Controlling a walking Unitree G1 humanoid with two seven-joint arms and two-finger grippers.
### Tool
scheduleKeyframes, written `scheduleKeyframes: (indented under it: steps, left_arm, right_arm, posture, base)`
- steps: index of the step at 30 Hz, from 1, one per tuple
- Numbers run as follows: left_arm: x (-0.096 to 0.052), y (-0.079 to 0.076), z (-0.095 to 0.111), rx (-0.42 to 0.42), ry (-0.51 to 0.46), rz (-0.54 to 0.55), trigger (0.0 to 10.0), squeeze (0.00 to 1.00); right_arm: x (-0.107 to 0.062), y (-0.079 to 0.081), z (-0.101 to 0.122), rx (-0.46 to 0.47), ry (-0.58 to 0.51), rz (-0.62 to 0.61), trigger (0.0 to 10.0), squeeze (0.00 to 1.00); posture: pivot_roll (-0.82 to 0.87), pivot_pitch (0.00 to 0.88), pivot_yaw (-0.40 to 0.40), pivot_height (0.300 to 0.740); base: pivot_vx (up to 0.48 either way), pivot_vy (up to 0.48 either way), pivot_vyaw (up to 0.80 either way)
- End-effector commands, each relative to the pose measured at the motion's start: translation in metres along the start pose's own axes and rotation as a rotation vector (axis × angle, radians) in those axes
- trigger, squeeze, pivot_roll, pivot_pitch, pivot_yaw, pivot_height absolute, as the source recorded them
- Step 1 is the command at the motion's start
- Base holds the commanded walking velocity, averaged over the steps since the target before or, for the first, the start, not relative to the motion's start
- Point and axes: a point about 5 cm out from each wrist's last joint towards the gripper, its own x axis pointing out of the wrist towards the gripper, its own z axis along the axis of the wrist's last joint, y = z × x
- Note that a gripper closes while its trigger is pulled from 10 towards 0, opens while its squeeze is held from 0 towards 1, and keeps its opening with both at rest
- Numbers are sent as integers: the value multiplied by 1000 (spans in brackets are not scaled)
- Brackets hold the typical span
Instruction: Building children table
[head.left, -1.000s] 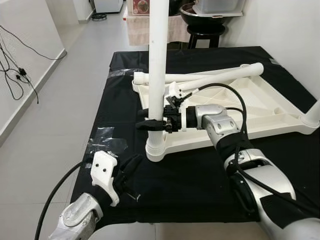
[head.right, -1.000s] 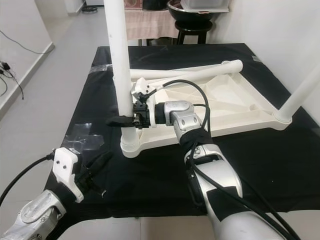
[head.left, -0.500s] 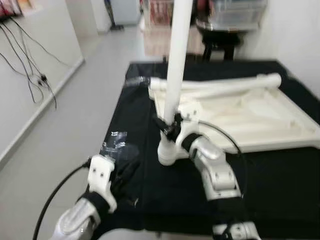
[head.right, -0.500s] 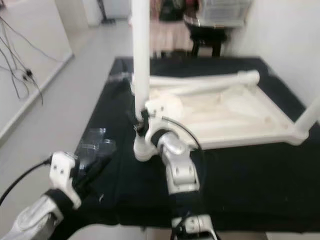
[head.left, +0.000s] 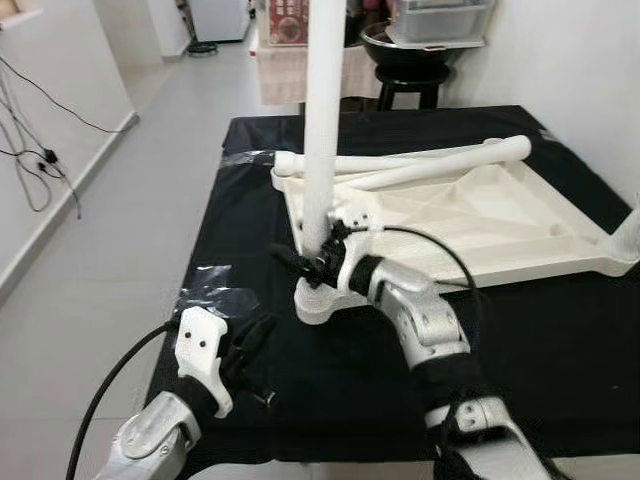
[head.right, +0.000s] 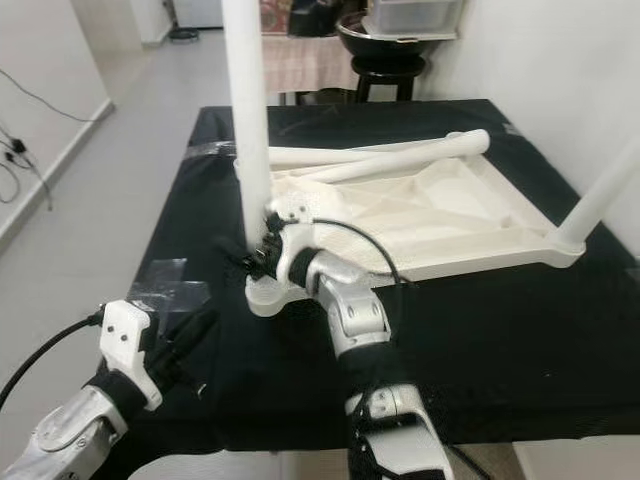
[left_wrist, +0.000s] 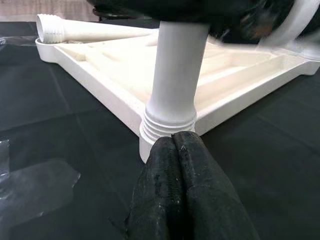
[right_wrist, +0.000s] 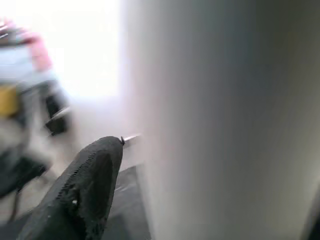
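On the black-draped desk (head.left: 560, 330) the white children's table top (head.left: 480, 215) lay upside down, with one leg (head.left: 322, 130) standing upright in its near-left corner socket. The right end effector (head.left: 312, 262) was clamped around that leg just above the socket, a black finger (right_wrist: 82, 192) showing beside the white tube. The left end effector (head.left: 250, 345) hovered low over the cloth near the desk's near-left edge, its fingers (left_wrist: 182, 192) pressed together. Two loose legs (head.left: 400, 165) lay across the far side of the top.
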Motion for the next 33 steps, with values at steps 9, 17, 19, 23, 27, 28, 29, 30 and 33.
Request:
scheduleKeyframes:
  steps: [9, 17, 19, 23, 27, 28, 29, 30, 33]
  left_arm:
    - [-2, -1, -5, -2, 14, 4, 10000, 0]
    - [-2, -2, -6, -6, 17, 0, 10000, 0]
    - [-2, -2, -6, -7, 18, -2, 10000, 0]
    - [-3, -2, -6, -8, 17, -2, 10000, 0]
    - [-3, -2, -4, -7, 14, -1, 10000, 0]
    - [-4, -2, -4, -7, 13, 1, 10000, 0]
    - [-4, -2, -4, -7, 13, 1, 10000, 0]
    - [-5, -1, -3, -6, 12, 3, 10000, 0]
    - [-6, 1, -2, -5, 13, 2, 10000, 0]
  right_arm:
    - [3, -8, -9, 20, 124, 293, 10000, 0]
    - [1, -15, -10, 75, 127, 286, 0, 0]
    - [-2, -17, -12, 70, 126, 270, 0, 0]
    - [-5, -18, -13, 64, 119, 245, 0, 0]
    - [-17, -29, -19, 33, 122, 77, 0, 0]
    - [-18, -28, -26, 40, 135, -29, 0, 0]
    - [-18, -28, -26, 40, 135, -29, 0, 0]
    - [-14, -27, -34, 46, 147, -238, 0, 0]
    - [-13, 6, -57, 121, 149, -648, 0, 0]
  posture:
    - [-15, 51, -3, 740]
    - [-12, 49, 2, 740]
    - [-15, 52, 6, 740]
    - [-18, 55, 6, 740]
    - [-25, 68, 4, 740]
    - [-34, 77, -3, 740]
    - [-34, 77, -3, 740]
    - [-43, 75, 0, 740]
    - [-37, 93, 25, 740]
  base:
    - [0, 0, 0]
    - [0, 0, 0]
    - [0, 0, 0]
    - [0, 0, 0]
    - [0, 0, 0]
    - [0, 0, 0]
    - [0, 0, 0]
    - [0, 0, 0]
    - [0, 0, 0]
